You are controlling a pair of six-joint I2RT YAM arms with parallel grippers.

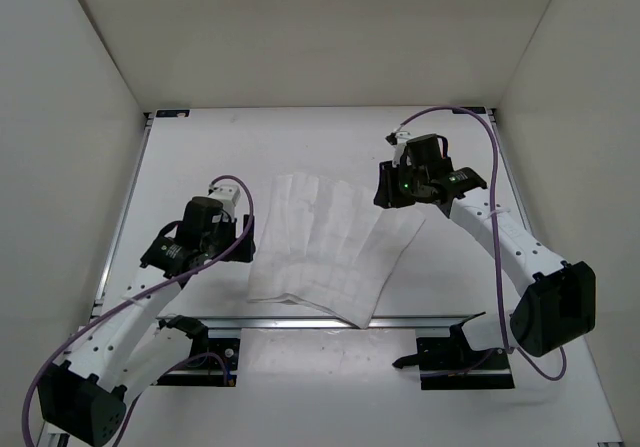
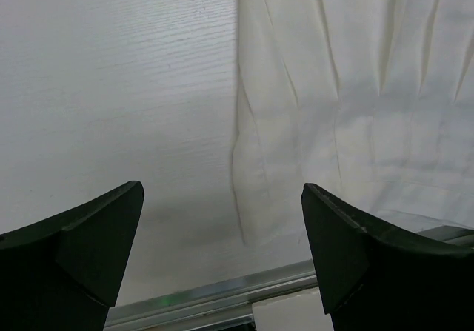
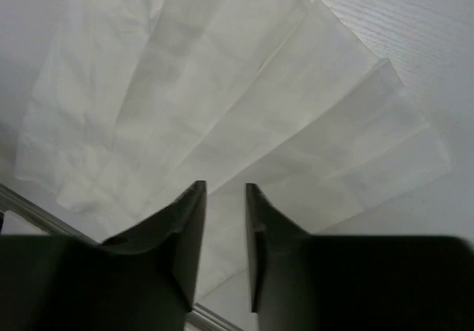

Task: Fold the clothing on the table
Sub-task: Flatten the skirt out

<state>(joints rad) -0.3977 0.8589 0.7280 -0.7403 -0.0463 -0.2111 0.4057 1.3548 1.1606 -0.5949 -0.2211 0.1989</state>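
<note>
the left jaws stand wide open and empty, their two black fingers (image 2: 89, 242) low over the bare surface just left of the cloth's left edge. the right jaws are drawn close with only a narrow slit between their dark fingers (image 3: 185, 227); nothing sits in the slit. they hang above the far right part of the cloth, and whether they touch it cannot be told.

the thin white fabric garment (image 1: 325, 242) lies flat in the middle of the matte white rectangular surface (image 1: 300, 147), between the two arms. long straight creases run along it and spread like a fan, so the far edge shows stepped, overlapping panels. a faint checked texture shows in the top view. its near right corner reaches the thin metal rail (image 1: 230, 322) along the near edge and laps over it. a soft ripple runs down its left border.

purple cables (image 1: 495, 167) loop along both arms. plain white walls (image 1: 300, 37) close in the left, far and right sides.
</note>
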